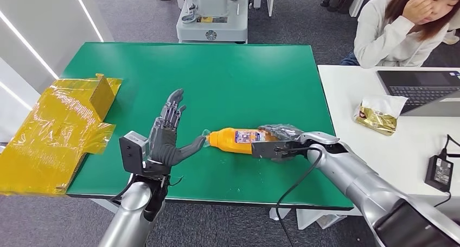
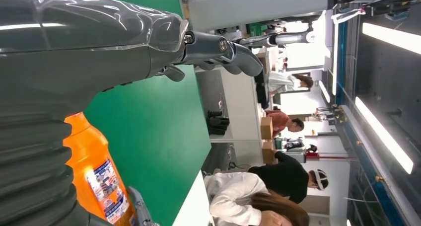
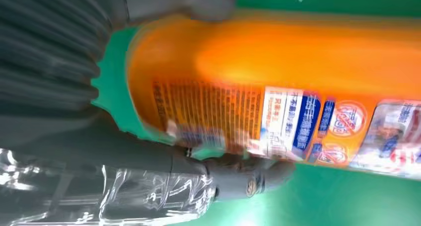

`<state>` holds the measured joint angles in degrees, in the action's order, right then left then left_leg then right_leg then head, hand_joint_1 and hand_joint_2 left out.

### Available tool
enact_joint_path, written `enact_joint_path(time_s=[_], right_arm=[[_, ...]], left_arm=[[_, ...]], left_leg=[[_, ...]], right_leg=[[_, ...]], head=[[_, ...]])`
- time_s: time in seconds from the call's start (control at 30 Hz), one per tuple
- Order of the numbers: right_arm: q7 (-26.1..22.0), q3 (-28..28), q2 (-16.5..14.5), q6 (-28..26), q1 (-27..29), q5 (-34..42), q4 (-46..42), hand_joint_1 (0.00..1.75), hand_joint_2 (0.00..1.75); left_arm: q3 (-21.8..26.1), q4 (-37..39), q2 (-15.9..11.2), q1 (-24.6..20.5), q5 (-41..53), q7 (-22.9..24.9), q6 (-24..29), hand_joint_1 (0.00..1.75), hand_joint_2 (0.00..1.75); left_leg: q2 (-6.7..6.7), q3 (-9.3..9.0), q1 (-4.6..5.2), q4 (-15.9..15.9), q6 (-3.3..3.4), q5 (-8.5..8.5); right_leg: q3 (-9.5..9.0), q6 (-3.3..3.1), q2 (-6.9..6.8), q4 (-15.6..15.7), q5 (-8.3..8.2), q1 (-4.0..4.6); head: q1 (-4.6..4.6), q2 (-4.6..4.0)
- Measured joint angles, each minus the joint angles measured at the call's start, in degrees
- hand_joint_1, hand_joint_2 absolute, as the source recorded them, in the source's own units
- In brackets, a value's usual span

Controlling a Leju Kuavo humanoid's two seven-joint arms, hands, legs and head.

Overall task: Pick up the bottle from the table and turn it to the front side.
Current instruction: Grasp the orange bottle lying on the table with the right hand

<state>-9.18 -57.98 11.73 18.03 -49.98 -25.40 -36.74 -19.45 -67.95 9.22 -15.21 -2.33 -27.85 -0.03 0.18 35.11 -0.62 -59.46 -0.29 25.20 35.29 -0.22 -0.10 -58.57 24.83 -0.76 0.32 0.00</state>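
Observation:
An orange bottle (image 1: 236, 139) with a blue and white label lies on its side on the green table (image 1: 217, 78), its clear cap pointing toward my left. My right hand (image 1: 282, 141) grips the bottle's base end, fingers wrapped around it. The right wrist view shows the bottle (image 3: 298, 72) close up, with my right hand (image 3: 74, 112) curled around its bottom. My left hand (image 1: 165, 138) stands open just left of the cap, fingers spread upward and thumb reaching toward the cap. In the left wrist view, the bottle (image 2: 97, 176) lies beside my left hand (image 2: 74, 52).
A cardboard box wrapped in yellow tape (image 1: 59, 127) sits at the table's left edge. A white table (image 1: 352, 84) on the right holds a laptop (image 1: 428, 89), a gold packet (image 1: 379, 116) and a power adapter (image 1: 440, 171). A person (image 1: 401, 24) sits behind it.

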Motion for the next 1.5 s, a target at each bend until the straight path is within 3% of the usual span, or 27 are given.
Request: enact_joint_path(time_s=[0.17, 0.43, 0.8, 0.97, 1.17, 1.5], right_arm=[[0.38, -1.40, 1.90, -2.29, 0.82, -0.64, -1.85, 1.74, 1.75], [0.51, -2.39, 2.97, -5.76, 1.95, -1.43, -3.08, 1.75, 1.75], [-2.08, -0.19, 2.98, -8.17, 5.09, 5.02, -4.63, 1.75, 1.75], [-5.34, 6.32, 3.10, -5.62, 11.40, 13.74, -9.25, 1.75, 1.75], [-7.65, 9.20, 2.77, -4.18, 14.51, 20.11, -11.93, 1.75, 1.75], [-9.01, 9.98, 1.91, -5.05, 21.89, 24.88, -21.87, 1.75, 1.75]], left_arm=[[0.24, 0.10, -0.15, 0.00, 0.17, 0.03, -0.18, 0.00, 1.75], [1.02, 0.37, -0.23, -0.03, 0.27, -0.04, -0.19, 0.00, 1.75], [1.11, 0.37, -0.26, -0.01, 1.56, -0.37, 0.68, 0.00, 1.75], [1.11, 0.35, -0.46, -0.01, 6.32, -1.51, 5.68, 0.00, 1.75], [1.11, 0.21, -0.48, -0.02, 9.49, -1.66, 9.09, 0.00, 1.75], [1.11, -1.76, -1.70, 1.07, 25.43, -0.99, 25.94, 0.00, 1.75]], left_leg=[[-0.01, 0.00, 0.00, 0.00, 0.00, 0.00], [0.01, -0.02, 0.00, 0.00, 0.00, 0.00], [0.00, -0.03, -0.01, 0.00, 0.00, 0.00], [0.01, 0.00, -0.01, 0.01, 0.00, 0.00], [-0.03, 0.04, -0.01, 0.02, 0.00, 0.00], [-0.07, 0.12, -0.01, 0.06, 0.00, 0.01]], right_leg=[[0.00, 0.00, -0.02, 0.01, 0.00, 0.00], [-0.01, 0.01, 0.00, 0.01, 0.00, 0.00], [-0.03, 0.00, -0.01, 0.00, -0.01, 0.01], [0.00, 0.00, 0.01, 0.00, 0.00, 0.01], [0.00, 0.00, -0.05, 0.00, 0.00, 0.01], [0.08, 0.01, -0.09, 0.00, 0.03, 0.01]], head=[[0.01, 0.00], [0.01, 0.00], [0.03, 0.00], [0.00, 0.00], [0.01, 0.00], [0.00, 0.00]])
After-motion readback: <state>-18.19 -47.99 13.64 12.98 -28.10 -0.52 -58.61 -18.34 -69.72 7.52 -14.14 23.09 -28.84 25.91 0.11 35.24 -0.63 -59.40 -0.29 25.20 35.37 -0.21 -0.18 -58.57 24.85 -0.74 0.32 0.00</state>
